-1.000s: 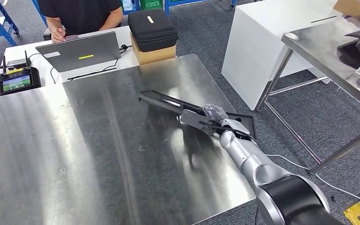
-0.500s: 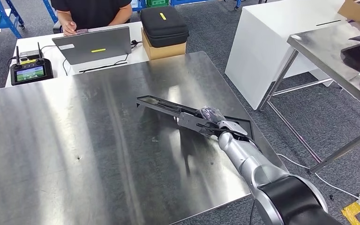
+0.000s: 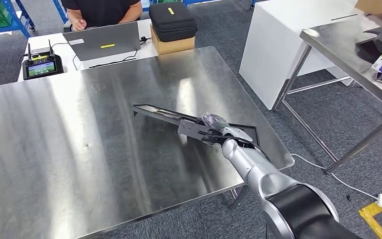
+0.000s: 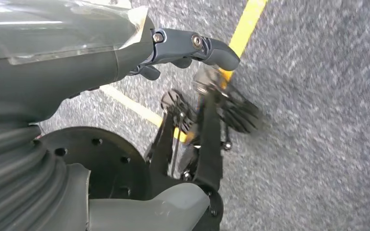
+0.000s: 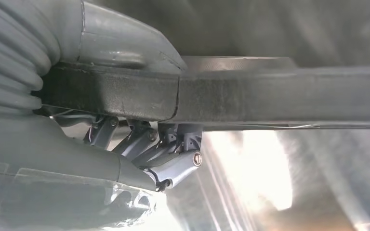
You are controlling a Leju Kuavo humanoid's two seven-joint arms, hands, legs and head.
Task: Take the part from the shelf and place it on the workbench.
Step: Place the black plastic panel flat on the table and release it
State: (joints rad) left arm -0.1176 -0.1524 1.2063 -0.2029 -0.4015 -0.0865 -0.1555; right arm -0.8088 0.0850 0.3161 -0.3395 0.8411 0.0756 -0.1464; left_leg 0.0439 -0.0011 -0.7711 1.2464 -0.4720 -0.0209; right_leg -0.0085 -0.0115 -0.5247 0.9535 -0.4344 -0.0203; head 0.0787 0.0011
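A long black frame-shaped part (image 3: 159, 113) stretches across the right half of the steel workbench (image 3: 79, 149), close over its surface. My right hand (image 3: 214, 130) grips it near its middle, thumb on top. In the right wrist view the part (image 5: 279, 98) runs as a dark bar across the picture, and the fingers (image 5: 173, 154) curl under it above the shiny bench top. In the left wrist view my left hand (image 4: 197, 110) hangs over grey carpet with a yellow line, fingers apart and holding nothing.
Behind the bench a person (image 3: 99, 10) sits at a white desk with a laptop (image 3: 104, 42), a controller (image 3: 40, 67) and a black case (image 3: 171, 20) on a cardboard box. A white cabinet (image 3: 278, 50) and a second steel table (image 3: 348, 55) stand at right. The bench's right edge (image 3: 288, 158) is near the part's end.
The whole picture has shifted, so the camera has moved and more of the bench shows. My right hand keeps its grip on the part over the bench's right side.
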